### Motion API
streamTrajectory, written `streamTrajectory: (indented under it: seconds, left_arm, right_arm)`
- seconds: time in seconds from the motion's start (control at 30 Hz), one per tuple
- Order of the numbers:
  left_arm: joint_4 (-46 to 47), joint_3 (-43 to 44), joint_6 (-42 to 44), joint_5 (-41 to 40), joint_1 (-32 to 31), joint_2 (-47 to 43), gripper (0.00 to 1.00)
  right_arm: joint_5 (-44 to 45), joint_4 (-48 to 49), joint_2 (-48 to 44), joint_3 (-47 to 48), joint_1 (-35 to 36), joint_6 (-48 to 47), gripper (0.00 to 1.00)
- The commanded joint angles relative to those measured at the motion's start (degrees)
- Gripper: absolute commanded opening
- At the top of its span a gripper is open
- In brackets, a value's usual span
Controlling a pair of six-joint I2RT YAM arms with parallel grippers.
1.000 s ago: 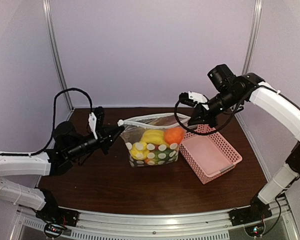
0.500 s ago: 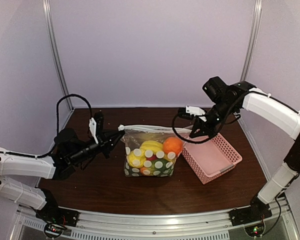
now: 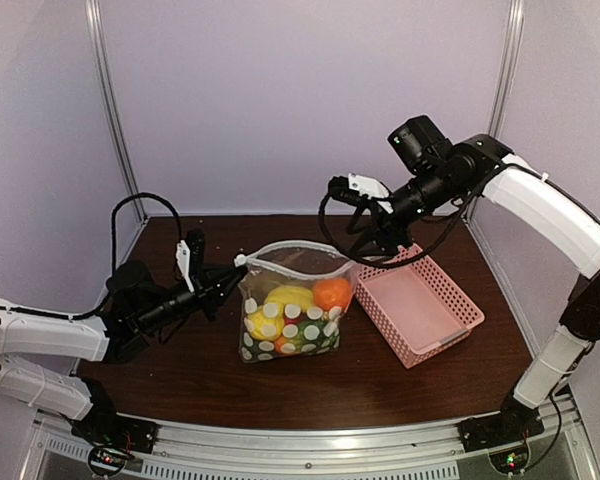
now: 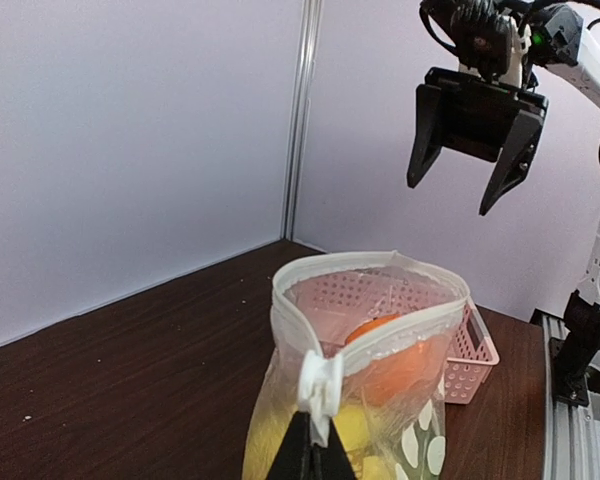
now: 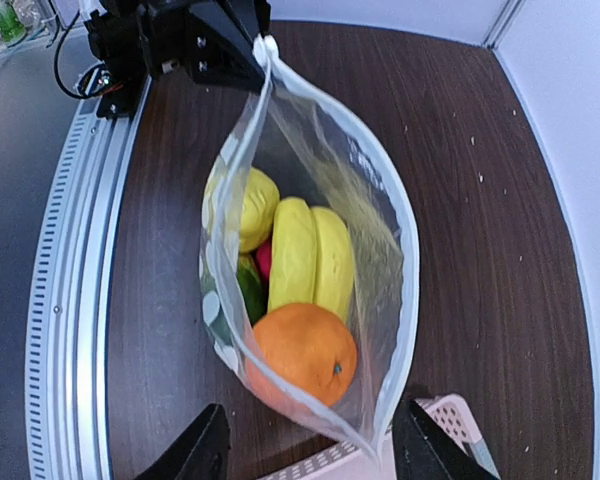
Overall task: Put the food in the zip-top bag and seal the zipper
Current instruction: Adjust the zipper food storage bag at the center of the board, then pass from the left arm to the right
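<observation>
The zip-top bag (image 3: 290,318) stands on the table, its mouth gaping in an open loop. The food lies inside: an orange (image 5: 302,352), yellow bananas (image 5: 310,255), a lemon (image 5: 245,205), a green piece (image 5: 248,292) and a bit of red (image 5: 264,258). My left gripper (image 4: 315,445) is shut on the white slider tab (image 4: 322,382) at the left end of the zipper (image 4: 405,325). My right gripper (image 5: 315,450) hangs open just above the bag's right end, its fingers (image 4: 426,140) apart and holding nothing. From above, it (image 3: 368,244) sits over the bag's right corner.
A pink lattice basket (image 3: 425,310) stands right of the bag, touching or nearly touching its right end. Booth walls close the back and sides. An aluminium rail (image 5: 75,300) runs along the table's near edge.
My right gripper has opened, let go of the bag's right end and moved up and left. The stretched mouth has slackened into an open loop. The bag shifted slightly left.
</observation>
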Motion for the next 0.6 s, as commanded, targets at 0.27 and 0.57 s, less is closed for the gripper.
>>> streamTrajectory:
  seconds: [0.27,0.57]
  left_arm:
    - [0.06,-1.67,3.49,0.38,0.28,-5.33,0.0]
    - [-2.08,-1.15,6.57,2.38,0.33,-5.17,0.0]
  right_arm:
    - [-5.07,9.39,13.18,15.72,10.74,3.73,0.51]
    - [-8.75,11.81,20.49,22.37,13.63,6.82,0.5]
